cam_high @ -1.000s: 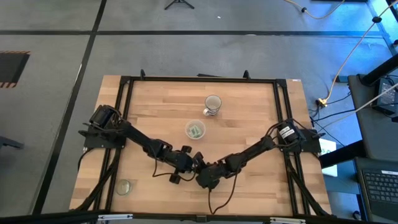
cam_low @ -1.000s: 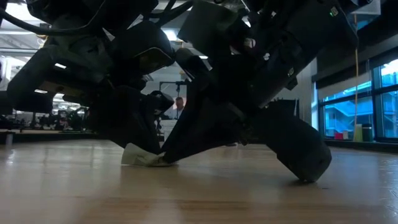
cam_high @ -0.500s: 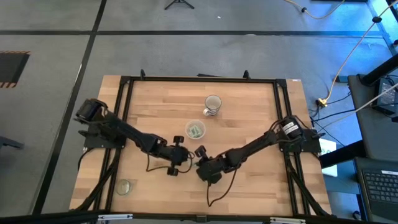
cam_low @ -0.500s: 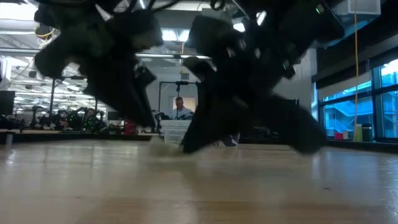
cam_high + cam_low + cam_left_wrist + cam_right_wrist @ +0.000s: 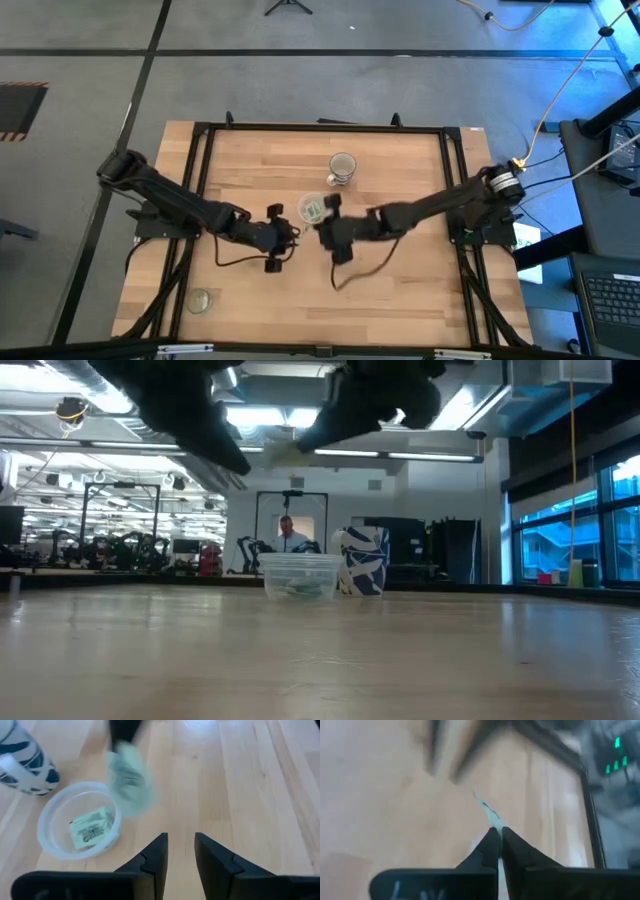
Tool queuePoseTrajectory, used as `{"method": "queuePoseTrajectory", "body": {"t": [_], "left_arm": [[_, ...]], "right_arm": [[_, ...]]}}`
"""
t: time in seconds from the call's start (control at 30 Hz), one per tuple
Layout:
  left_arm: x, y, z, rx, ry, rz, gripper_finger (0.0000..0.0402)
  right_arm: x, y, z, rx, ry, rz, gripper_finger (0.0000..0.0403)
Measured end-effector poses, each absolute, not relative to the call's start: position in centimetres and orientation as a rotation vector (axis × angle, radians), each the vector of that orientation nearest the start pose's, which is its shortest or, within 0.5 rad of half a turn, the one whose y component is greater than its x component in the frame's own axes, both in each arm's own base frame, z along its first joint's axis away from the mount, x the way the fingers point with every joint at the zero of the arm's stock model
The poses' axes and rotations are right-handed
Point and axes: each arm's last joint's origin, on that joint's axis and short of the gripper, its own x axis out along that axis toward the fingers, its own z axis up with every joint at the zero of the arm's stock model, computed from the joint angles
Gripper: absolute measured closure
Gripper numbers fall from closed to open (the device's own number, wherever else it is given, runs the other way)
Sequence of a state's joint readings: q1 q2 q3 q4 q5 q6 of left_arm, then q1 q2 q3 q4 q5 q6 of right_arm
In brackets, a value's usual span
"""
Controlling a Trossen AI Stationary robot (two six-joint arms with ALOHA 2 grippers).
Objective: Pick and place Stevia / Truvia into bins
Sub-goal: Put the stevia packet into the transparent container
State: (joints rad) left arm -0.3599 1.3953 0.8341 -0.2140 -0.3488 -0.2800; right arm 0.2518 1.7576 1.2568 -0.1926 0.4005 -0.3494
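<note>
The clear round cup stands mid-table with pale green sachets lying on its bottom. My right gripper hangs in the air just right of the cup, shut on one pale green sachet. In the left wrist view that sachet dangles over the cup's rim. My left gripper hovers left of the cup, also off the table, with its fingers a little apart and nothing between them. In the low view both arms are high above the cup. My right gripper pinches the sachet between its two fingers by one edge. The sachet is lifted clear of the table and hangs below the fingers, seen edge-on in the right wrist view.
A patterned blue-and-white cup stands just beyond the clear cup, toward the far edge. A small flat clear round piece lies near the table's near left corner. Bare wood spreads around the arms. A person stands in the room behind.
Both grippers have risen from the table near its near edge and moved toward the far edge. The right one has kept shut on the sachet, lifted it off the wood and carried it up beside the clear cup. The left one has hardly moved sideways.
</note>
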Motion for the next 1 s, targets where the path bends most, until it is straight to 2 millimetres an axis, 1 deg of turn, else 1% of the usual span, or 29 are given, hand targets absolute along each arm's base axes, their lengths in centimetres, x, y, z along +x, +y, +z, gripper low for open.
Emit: {"method": "queuePoseTrajectory", "body": {"t": [0.07, 0.17, 0.33, 0.47, 0.6, 0.77, 1.0], "left_arm": [[26.2, -8.7, 22.1, -0.022, 0.732, 0.112, 0.0311], [25.3, -8.4, 22.3, -0.055, 0.770, 0.154, 0.0311], [24.6, -8.1, 22.4, -0.111, 0.811, 0.198, 0.0313], [24.6, -8.1, 22.4, -0.117, 0.813, 0.197, 0.0313], [24.6, -8.1, 22.3, -0.114, 0.812, 0.205, 0.0313], [24.6, -8.1, 22.4, -0.129, 0.806, 0.212, 0.0313], [24.6, -8.1, 22.4, -0.139, 0.804, 0.217, 0.0313]], "right_arm": [[37.4, 6.9, 23.8, -0.516, 0.730, -0.071, 0.0397], [37.3, 4.9, 23.2, -0.472, 0.816, -0.110, 0.0397], [38.1, 3.1, 21.6, -0.421, 0.858, -0.104, 0.0397], [38.6, 2.3, 20.8, -0.428, 0.872, -0.115, 0.0398], [39.2, 1.4, 19.1, -0.422, 0.907, -0.131, 0.0396], [39.8, 0.6, 17.6, -0.414, 0.933, -0.147, 0.0390], [39.9, 0.4, 17.1, -0.413, 0.937, -0.152, 0.0388]]}}
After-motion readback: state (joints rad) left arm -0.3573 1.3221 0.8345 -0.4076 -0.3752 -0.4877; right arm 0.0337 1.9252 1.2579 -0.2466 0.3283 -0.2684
